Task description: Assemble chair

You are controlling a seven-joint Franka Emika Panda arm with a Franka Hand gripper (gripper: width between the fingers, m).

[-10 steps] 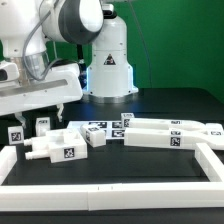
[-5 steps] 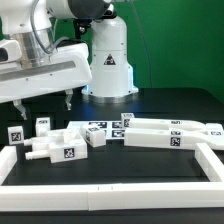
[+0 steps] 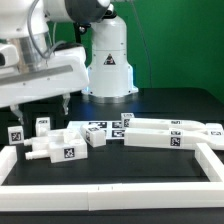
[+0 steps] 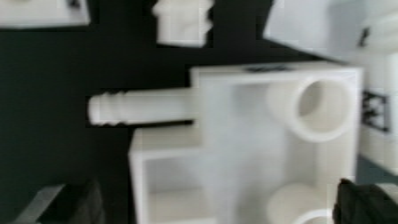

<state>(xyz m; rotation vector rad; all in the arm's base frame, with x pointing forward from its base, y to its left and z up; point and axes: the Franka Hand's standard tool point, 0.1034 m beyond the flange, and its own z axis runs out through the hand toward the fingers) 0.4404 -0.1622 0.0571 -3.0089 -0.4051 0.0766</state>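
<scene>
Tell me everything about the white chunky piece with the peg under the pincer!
The chunky piece looks like smooth white plastic. It has a round peg sticking out of one side, a big round hole, a square notch and a black-and-white tag. It lies loose on the black table, with nothing gripping it.

Glossy white arm point(image 3: 108, 50) with black joints, dark-fingered pincer point(image 3: 41, 108).
</scene>
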